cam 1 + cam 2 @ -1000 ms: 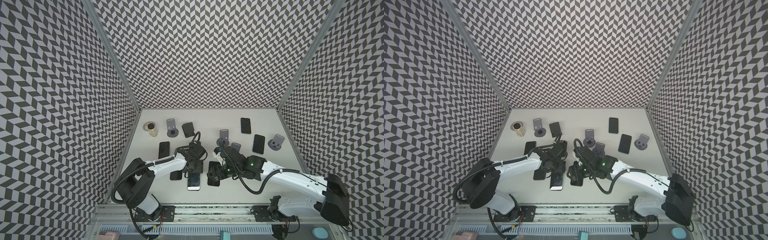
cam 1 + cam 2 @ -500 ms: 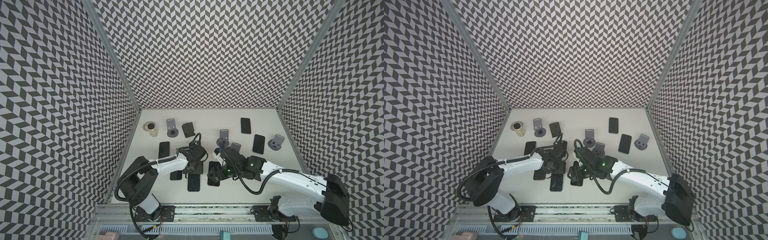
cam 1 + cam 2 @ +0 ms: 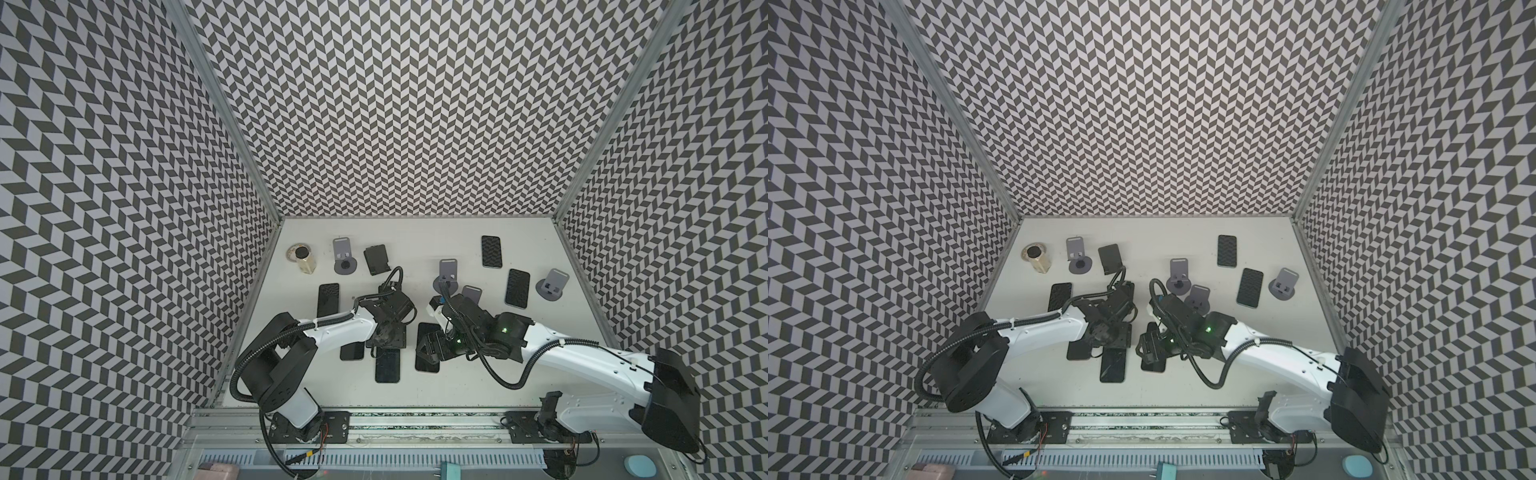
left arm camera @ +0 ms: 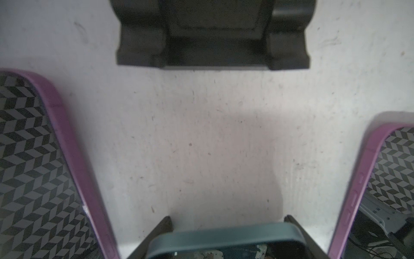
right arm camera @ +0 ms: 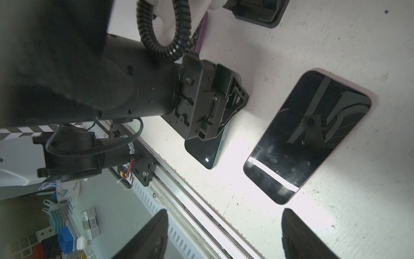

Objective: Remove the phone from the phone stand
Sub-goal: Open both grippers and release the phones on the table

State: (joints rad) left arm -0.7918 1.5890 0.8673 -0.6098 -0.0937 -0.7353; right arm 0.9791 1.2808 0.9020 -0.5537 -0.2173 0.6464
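Observation:
The phone (image 3: 387, 368) has a dark teal case and lies flat or nearly flat on the table near the front, screen up. My left gripper (image 3: 384, 343) reaches down over its far end and is shut on it. In the left wrist view a finger presses each side of the phone (image 4: 226, 242). A black phone stand (image 4: 212, 33) sits empty just beyond it, apart from the phone; it also shows in the right wrist view (image 5: 257, 11). My right gripper (image 5: 226, 235) hangs open and empty over a pink-edged phone (image 5: 309, 134), to the right of the left gripper (image 5: 215, 112).
Purple-cased phones (image 4: 33, 157) (image 4: 392, 179) lie flat on either side of the held one. Several grey stands (image 3: 345, 257) (image 3: 446, 274) (image 3: 552, 284), more flat phones (image 3: 491, 251) (image 3: 517, 288) (image 3: 328, 299) and a jar (image 3: 303, 259) fill the back. The metal rail (image 5: 190, 190) borders the front edge.
The phone in my left gripper was tilted and catching light; it has come down to lie dark and flat on the table. The right arm has barely moved.

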